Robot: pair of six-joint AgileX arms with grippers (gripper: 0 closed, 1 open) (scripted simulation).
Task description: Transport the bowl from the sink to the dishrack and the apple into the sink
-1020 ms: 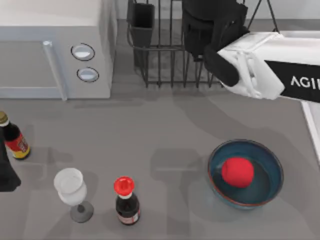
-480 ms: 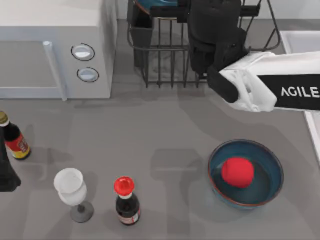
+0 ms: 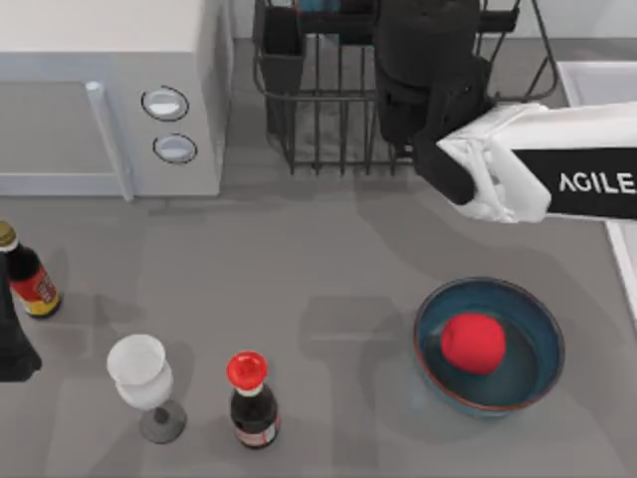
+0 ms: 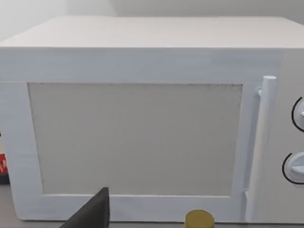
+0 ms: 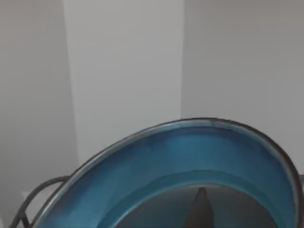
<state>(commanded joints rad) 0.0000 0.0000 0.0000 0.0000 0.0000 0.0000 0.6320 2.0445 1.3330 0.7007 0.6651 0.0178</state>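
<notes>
The right gripper is hovering over the dishrack, its fingers gripping the bowl at its rim, while the apple is sitting in a second bowl on the tabletop.

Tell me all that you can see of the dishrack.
The dishrack is a dark metal wire rack of thin upright bars with a low rim. It stands at the table's far edge, right of the white microwave. A black square cutlery cup sits at its left corner. The right arm's dark gripper hangs over its right part.
</notes>
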